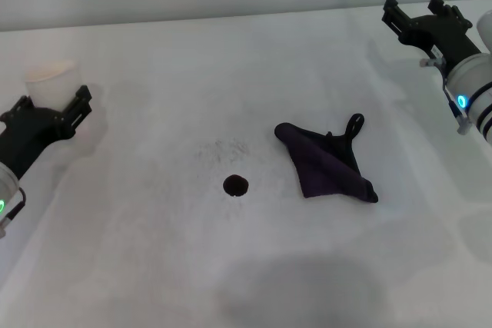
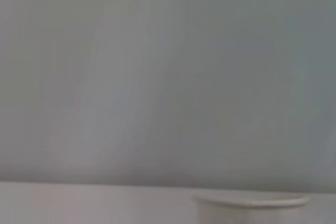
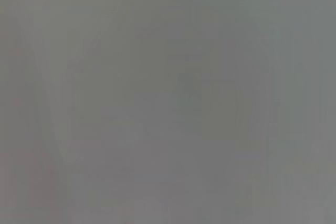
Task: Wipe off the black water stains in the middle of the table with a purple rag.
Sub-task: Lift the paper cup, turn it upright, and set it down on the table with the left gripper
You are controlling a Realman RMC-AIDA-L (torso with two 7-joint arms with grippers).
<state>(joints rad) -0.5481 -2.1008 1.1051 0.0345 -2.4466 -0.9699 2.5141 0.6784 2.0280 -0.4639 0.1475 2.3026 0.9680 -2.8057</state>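
Observation:
In the head view the small round black water stain (image 1: 236, 185) sits near the middle of the white table (image 1: 138, 251). The dark purple rag (image 1: 327, 165) lies flat to its right, with a small black loop at its far corner. My left gripper (image 1: 52, 108) holds a white paper cup at the table's left side, well away from both. My right gripper (image 1: 419, 14) is open and empty at the far right, beyond the rag. Neither wrist view shows the rag or the stain.
A white paper cup (image 1: 51, 82) is held at the far left in my left gripper; its rim (image 2: 251, 201) shows in the left wrist view. A faint grey speckled smudge (image 1: 225, 148) lies just beyond the stain. The right wrist view shows only a blank grey wall.

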